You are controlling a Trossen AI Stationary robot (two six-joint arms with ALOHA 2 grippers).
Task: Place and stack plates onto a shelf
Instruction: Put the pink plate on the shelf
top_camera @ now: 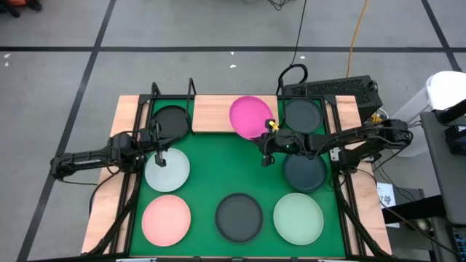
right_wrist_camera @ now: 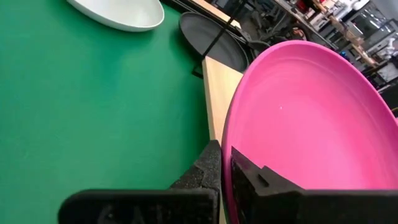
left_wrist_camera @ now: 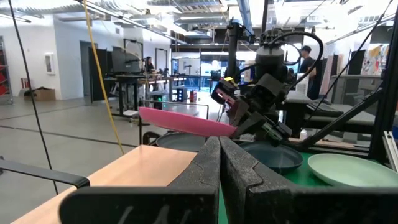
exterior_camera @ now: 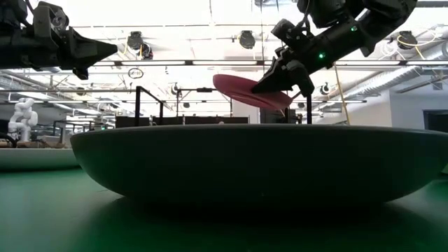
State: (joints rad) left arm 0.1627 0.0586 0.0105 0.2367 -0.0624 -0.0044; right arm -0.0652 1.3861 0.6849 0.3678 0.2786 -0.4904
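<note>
- The hot pink plate (top_camera: 250,115) is round, shallow and glossy, and hangs tilted over the wooden shelf (top_camera: 212,113) at the far side
- The right gripper (top_camera: 269,133) is clamped on its rim
- The left gripper (top_camera: 161,154), fingers pressed together, hovers over the whitish plate (top_camera: 167,169)
- The low and left wrist views show the pink plate clear of the board

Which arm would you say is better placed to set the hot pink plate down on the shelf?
The right: its end effector already grips the hot pink plate above the shelf. The left end effector hovers over the whitish plate, empty.

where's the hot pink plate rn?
In the high view the hot pink plate is at the right end of the wooden shelf, held tilted by its rim in the right gripper, between the black plate and a dark grey-teal plate.
</note>
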